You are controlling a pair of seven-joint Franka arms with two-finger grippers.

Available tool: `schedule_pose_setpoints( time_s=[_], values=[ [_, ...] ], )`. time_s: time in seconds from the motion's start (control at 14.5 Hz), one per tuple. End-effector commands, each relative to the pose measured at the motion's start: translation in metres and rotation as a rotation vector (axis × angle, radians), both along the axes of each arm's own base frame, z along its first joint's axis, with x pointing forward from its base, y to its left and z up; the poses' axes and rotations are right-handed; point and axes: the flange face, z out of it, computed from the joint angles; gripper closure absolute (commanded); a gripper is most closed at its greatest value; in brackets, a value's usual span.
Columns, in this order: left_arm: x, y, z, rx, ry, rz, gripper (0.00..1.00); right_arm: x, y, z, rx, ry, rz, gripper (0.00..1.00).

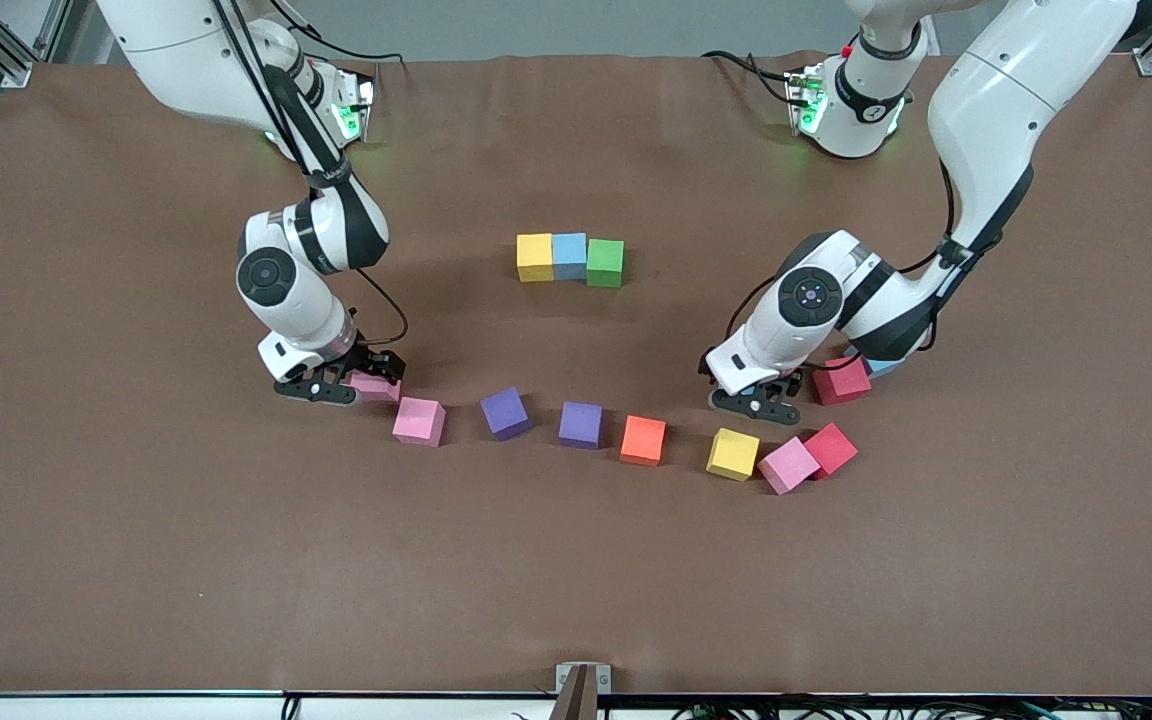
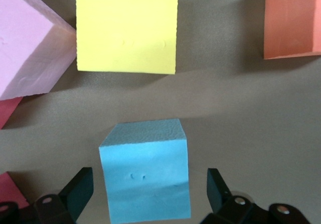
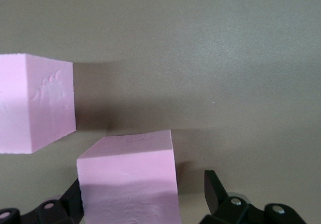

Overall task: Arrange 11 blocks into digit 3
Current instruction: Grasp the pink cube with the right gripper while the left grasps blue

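Nearest your front cam, loose blocks curve across the brown table [image 1: 136, 560]. From the right arm's end: a pink block [image 1: 419, 420], two purple blocks [image 1: 505, 412] [image 1: 581, 424], an orange block [image 1: 643, 440], a yellow block [image 1: 733, 453], then a second pink [image 1: 788, 465] touching a red cube [image 1: 831, 449].

Your right gripper [image 1: 361, 385] sits low at the table over a third pink block [image 1: 376, 386], just beside the first pink. Its fingers [image 3: 214, 188] stand spread w/ the block [image 3: 129, 184] between them; one side shows a gap, so no grip yet.

Farther from the cam, mid-table, a yellow [image 1: 534, 256], light blue [image 1: 569, 255] and green [image 1: 605, 262] block touch in one bar: only this much of the digit 3 exists.

Your left gripper [image 1: 764, 398] is down near the yellow block, fingers [image 2: 216, 186] wide apart either side of a light blue block [image 2: 145, 171], not touching it. Another red cube [image 1: 841, 381] sits beside that arm's wrist.
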Motion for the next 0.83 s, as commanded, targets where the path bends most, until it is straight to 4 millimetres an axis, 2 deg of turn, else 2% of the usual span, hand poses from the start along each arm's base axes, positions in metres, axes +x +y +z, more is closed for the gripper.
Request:
schedule_pose_setpoints(
  time_s=[0.0,0.07,0.21,0.28,0.41,0.48,0.76],
  values=[
    [0.012,0.004,-0.005,0.018,-0.018,-0.013,0.00,0.003,-0.004,-0.001,-0.002,-0.007,0.012,0.30],
    [0.012,0.003,-0.006,0.015,-0.016,-0.010,0.07,0.003,-0.002,-0.001,-0.003,-0.007,0.019,0.50],
    [0.015,0.006,-0.008,0.016,-0.014,-0.004,0.29,0.002,0.005,0.000,-0.002,-0.006,0.030,0.91],
    [0.016,0.006,-0.007,0.017,-0.015,-0.003,0.39,0.000,0.016,0.002,0.001,-0.007,0.039,0.97],
    [0.016,0.005,-0.007,0.019,-0.013,0.043,0.53,-0.010,0.045,0.004,0.001,-0.002,0.093,0.98],
    [0.016,0.005,-0.006,0.022,-0.014,0.089,0.57,-0.014,0.057,0.006,0.002,-0.005,0.117,0.99],
    [0.014,0.004,0.003,0.076,0.004,0.324,0.61,-0.037,0.112,0.010,0.013,-0.015,0.211,0.99]
  ],
)
